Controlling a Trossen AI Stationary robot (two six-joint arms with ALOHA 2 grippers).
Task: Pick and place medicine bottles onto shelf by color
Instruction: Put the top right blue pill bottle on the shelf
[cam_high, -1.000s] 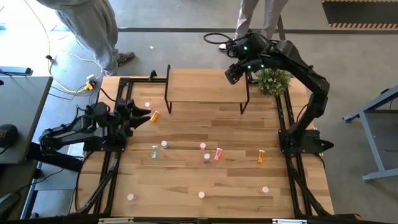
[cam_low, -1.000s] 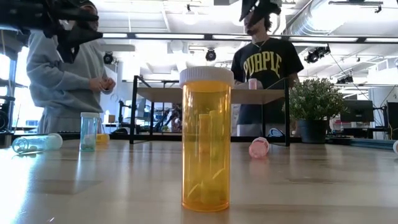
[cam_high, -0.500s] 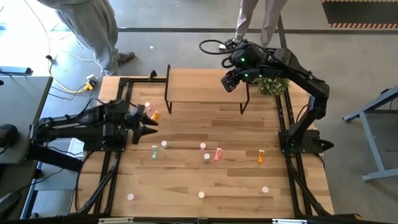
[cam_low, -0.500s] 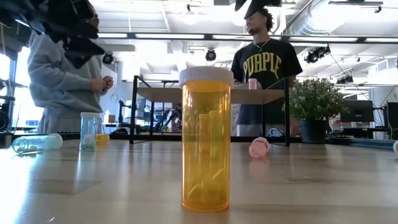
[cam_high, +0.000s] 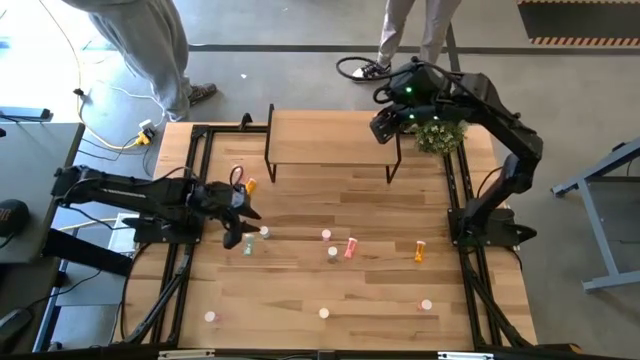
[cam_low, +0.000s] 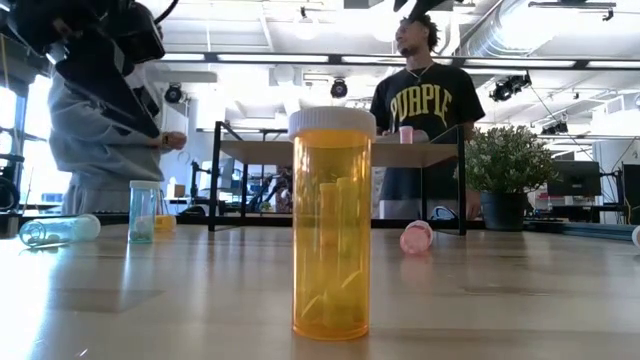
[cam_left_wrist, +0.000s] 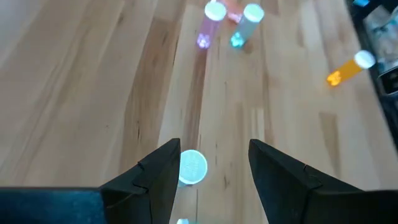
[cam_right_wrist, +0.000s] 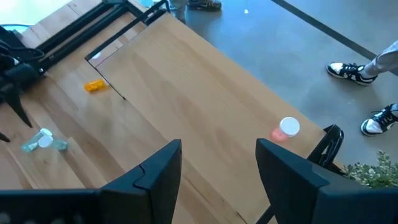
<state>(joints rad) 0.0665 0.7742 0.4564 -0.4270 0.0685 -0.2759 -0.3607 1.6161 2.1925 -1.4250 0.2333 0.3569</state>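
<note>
Bottles are scattered mid-table; one pink bottle (cam_right_wrist: 287, 129) already stands on the shelf (cam_high: 330, 138) at its far right corner. Left gripper (cam_high: 243, 225) hangs low over the table with its fingers (cam_left_wrist: 158, 174) apart and empty, straddling a white-capped bottle (cam_left_wrist: 192, 167) that stands upright just beside one finger, off-centre in the gap. A pale green bottle (cam_high: 248, 244) sits right next to it.

To do this step well, my read:
- Shift sideways first so the cap sits mid-gap, otherwise the near finger tips the bottle.
- Come straight down and close on the body below the cap, not on the cap.
- Watch the green neighbour, it is easy to knock.
- Body colour isn't clear from above, so confirm it before picking a shelf spot.

Right gripper (cam_high: 385, 124) hovers over the shelf's right end, jaws half open, holding nothing. Keep it clear of the shelf during the drop.
</note>
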